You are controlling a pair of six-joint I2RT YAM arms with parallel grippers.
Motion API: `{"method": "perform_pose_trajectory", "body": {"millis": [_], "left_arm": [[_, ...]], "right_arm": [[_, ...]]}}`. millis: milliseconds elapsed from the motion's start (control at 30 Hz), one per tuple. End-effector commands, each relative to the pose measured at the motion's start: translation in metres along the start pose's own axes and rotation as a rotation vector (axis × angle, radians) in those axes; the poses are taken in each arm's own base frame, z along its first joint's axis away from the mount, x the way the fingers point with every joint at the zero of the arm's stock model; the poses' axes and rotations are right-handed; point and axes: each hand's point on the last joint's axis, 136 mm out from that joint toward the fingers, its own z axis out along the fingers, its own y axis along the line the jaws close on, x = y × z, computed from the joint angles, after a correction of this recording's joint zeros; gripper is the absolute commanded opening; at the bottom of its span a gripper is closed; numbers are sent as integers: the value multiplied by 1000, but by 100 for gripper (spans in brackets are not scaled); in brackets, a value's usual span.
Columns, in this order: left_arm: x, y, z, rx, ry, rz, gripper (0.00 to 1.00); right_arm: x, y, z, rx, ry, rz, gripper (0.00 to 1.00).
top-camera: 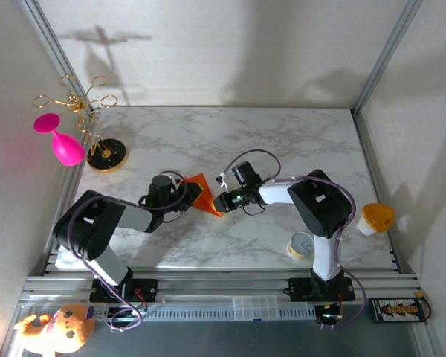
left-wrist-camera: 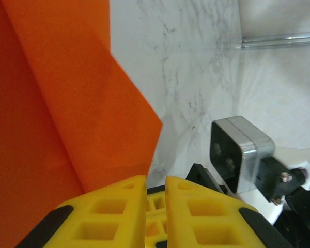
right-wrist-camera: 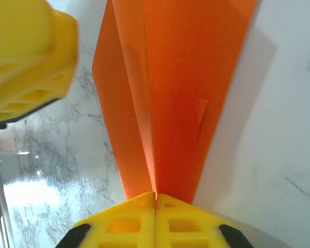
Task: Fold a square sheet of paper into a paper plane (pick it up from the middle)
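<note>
The orange paper (top-camera: 201, 190) is folded into a narrow dart shape with a centre crease and is held over the middle of the marble table (top-camera: 282, 141). In the right wrist view, my right gripper (right-wrist-camera: 155, 196) is shut on the paper (right-wrist-camera: 170, 77) at the end of the crease. From above, that gripper (top-camera: 220, 202) sits at the paper's near right tip. My left gripper (top-camera: 186, 192) is at the paper's left side. Its jaws (left-wrist-camera: 156, 178) stand a narrow slit apart with the right gripper's yellow fingers showing between them, and the paper (left-wrist-camera: 67, 103) ends at the left fingertip (left-wrist-camera: 129, 188).
A pink goblet (top-camera: 59, 141) and a gold rack (top-camera: 97, 111) stand at the far left. A small yellow can (top-camera: 302, 245) and an orange-yellow cup (top-camera: 375, 218) sit at the near right. The right arm's wrist camera (left-wrist-camera: 240, 152) is close to my left gripper.
</note>
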Motion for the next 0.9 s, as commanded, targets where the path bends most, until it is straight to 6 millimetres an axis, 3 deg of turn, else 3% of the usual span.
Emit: {"method": "perform_pose_trajectory", "body": {"millis": [0, 133, 433, 867], "left_arm": [[1, -20, 9, 88, 31, 0, 17], [4, -22, 19, 86, 53, 6, 16], [7, -2, 26, 32, 59, -18, 13], [7, 1, 31, 30, 71, -20, 13]], "right_arm": [[55, -47, 14, 150, 151, 128, 7], [54, -48, 14, 153, 152, 127, 8], [56, -51, 15, 165, 161, 135, 11], [58, -50, 16, 151, 164, 154, 14]]}}
